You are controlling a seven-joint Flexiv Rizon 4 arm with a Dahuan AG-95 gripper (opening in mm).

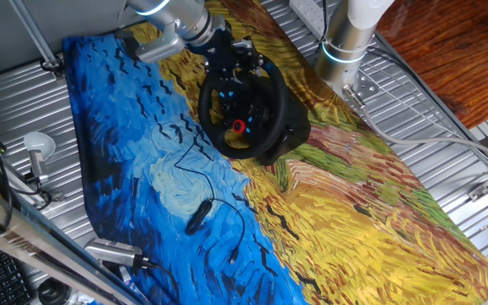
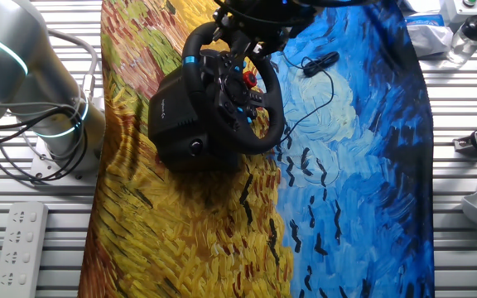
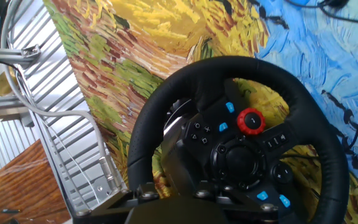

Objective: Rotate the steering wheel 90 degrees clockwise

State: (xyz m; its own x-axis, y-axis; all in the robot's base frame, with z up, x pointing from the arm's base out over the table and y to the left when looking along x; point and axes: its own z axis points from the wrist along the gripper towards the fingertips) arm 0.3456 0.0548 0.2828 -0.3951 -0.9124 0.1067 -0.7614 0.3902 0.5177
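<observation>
The steering wheel (image 1: 275, 102) is black with a thick round rim, blue-lit hub buttons and a red knob (image 1: 238, 125). It stands on its bulky black base (image 2: 176, 116) on the painted cloth. My gripper (image 1: 237, 58) is at the far upper part of the rim, as the other fixed view also shows, with the gripper (image 2: 253, 23) over the steering wheel (image 2: 273, 103). In the hand view the steering wheel (image 3: 229, 68) fills the frame. Its rim runs down into my gripper (image 3: 166, 200), which looks shut on it. The fingertips are hidden in dark blur.
A small black cabled device (image 1: 197, 216) lies on the blue part of the cloth (image 1: 125, 152), near the wheel. The arm's base (image 2: 31, 83) stands beside the cloth with cables around it. A power strip (image 2: 19, 240) lies on the slatted table, and a bottle (image 2: 470, 33) stands at one edge.
</observation>
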